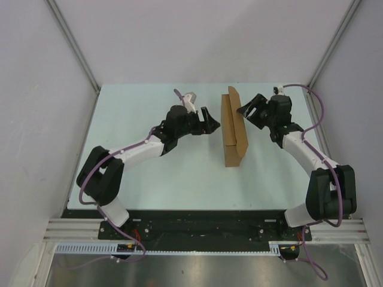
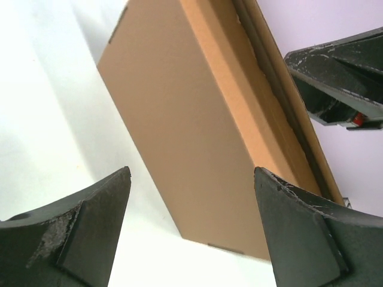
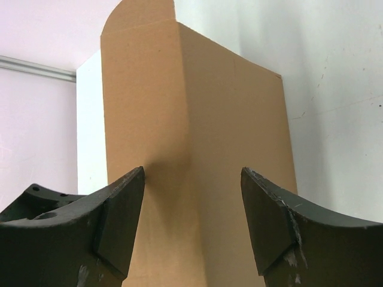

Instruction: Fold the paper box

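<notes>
Left fingers [image 2: 90,233]: spread wide apart, with nothing pinched between them.
Left gripper [image 1: 210,122]: hovered just beside the left face of the paper box, pointing at it and not touching it.
Left wrist view: the left gripper [image 2: 191,171] faced the broad, plain brown side of the paper box [image 2: 179,131]. A dark gap ran along the box's upper right edge.
Right fingers [image 3: 281,221]: spread apart, gripping nothing.
Right gripper [image 1: 242,110]: sat at the right side of the box, near its far end. Whether the tips touched the cardboard could not be told.
Right wrist view: the right gripper [image 3: 192,170] looked straight at a brown panel of the paper box [image 3: 197,119]. The panel had a soft vertical crease and a rounded flap corner at its top left.
Paper box [image 1: 233,128]: stood on one long narrow edge on the table, right of centre, between the two grippers. It ran from near to far, with a flap rising at the far end.
Across the box: the right gripper's dark fingers [image 2: 335,78] showed beyond the box's top edge in the left wrist view.
Table [image 1: 155,179]: pale and flat, with the box resting on it and white walls around it.
</notes>
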Action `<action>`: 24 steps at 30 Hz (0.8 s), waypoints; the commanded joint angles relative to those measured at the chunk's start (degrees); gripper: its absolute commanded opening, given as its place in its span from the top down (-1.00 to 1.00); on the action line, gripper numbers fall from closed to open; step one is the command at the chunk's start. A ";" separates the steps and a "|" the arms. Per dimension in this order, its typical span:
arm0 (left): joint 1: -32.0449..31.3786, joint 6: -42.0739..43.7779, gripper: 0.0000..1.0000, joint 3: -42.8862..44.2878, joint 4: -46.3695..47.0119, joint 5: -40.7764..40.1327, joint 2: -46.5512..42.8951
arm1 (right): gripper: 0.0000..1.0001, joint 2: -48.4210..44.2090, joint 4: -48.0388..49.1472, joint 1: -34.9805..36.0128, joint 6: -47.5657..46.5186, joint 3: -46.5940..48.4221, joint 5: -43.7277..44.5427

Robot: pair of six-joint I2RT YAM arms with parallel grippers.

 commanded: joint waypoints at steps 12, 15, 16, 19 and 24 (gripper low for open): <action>2.59 -1.08 -0.71 2.26 -9.19 -8.90 -2.52 | -0.28 -7.08 -9.58 -4.15 -1.61 3.75 11.00; 1.97 -2.49 -0.67 7.09 -14.83 -12.67 1.53 | 0.05 -4.19 -11.35 -4.86 -2.84 3.75 12.25; 1.62 -2.66 -0.66 7.98 -16.33 -13.29 3.19 | 0.18 -3.48 -11.70 -4.77 -3.19 3.75 12.25; 0.22 -3.45 -0.65 10.45 -17.40 -14.88 5.48 | 0.34 -0.58 -11.70 -3.72 -4.16 3.75 11.99; -2.68 -4.07 -0.64 16.06 -21.26 -16.02 9.00 | 0.42 1.35 -10.38 -0.29 -5.22 3.84 12.16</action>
